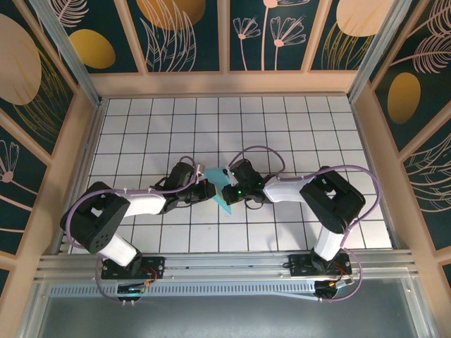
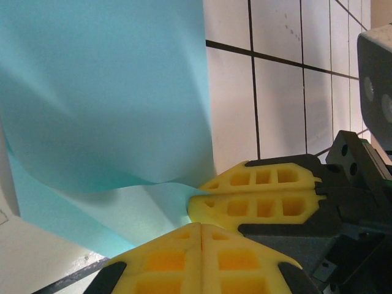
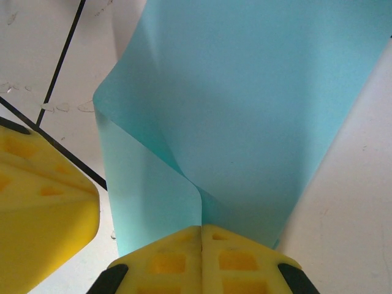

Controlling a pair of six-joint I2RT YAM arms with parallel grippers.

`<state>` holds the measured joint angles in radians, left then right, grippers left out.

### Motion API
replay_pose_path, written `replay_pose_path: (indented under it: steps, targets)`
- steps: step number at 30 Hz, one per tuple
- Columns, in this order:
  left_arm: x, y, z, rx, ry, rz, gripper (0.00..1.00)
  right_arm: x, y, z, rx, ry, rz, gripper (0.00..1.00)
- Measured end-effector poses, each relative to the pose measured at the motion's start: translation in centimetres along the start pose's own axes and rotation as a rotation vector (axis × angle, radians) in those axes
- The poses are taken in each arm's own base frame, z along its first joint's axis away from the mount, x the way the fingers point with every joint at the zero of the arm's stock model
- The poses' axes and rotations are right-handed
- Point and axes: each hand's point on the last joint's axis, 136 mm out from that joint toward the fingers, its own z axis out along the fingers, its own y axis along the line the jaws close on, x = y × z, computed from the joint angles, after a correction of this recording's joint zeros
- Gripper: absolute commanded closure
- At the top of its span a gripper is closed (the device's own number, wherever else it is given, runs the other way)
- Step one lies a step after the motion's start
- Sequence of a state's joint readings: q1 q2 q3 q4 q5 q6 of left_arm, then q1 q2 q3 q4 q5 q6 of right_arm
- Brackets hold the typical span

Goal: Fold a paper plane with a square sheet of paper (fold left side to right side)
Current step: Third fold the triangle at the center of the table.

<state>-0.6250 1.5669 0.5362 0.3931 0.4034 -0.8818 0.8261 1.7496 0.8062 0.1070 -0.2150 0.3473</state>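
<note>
One square sheet of paper (image 3: 233, 92) (turquoise, curled upward), two grippers, right gripper (image 3: 202, 228) clamped on its fold, left gripper (image 2: 201, 225) closed beside it.

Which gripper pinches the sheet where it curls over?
The right gripper: the square sheet of paper curls into its shut fingertips; the left gripper sits at a side edge.

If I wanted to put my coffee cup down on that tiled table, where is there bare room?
On the table, the far tile rows under the back wall are bare, and so is the near strip between the two arm bases. The middle is crowded: left gripper and right gripper meet at the sheet of paper.
</note>
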Motion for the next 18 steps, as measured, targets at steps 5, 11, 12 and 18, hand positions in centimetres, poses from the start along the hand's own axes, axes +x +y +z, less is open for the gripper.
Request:
replay_pose_path:
  steps: [5, 11, 12, 18]
  targets:
    - [0.1, 0.5, 0.4, -0.016, 0.008, -0.007, 1.00, -0.1, 0.1, 0.1, -0.003, 0.000, 0.000, 1.00]
    - [0.4, 1.5, 0.8, -0.048, 0.016, -0.019, 1.00, -0.1, 0.1, 0.1, -0.003, 0.001, 0.000, 1.00]
    - [0.5, 1.6, 0.8, -0.051, 0.017, -0.019, 1.00, -0.1, 0.1, 0.1, -0.003, 0.001, 0.000, 1.00]
    - [0.6, 1.9, 0.7, -0.065, 0.018, -0.019, 1.00, -0.1, 0.1, 0.1, -0.003, 0.001, 0.000, 1.00]
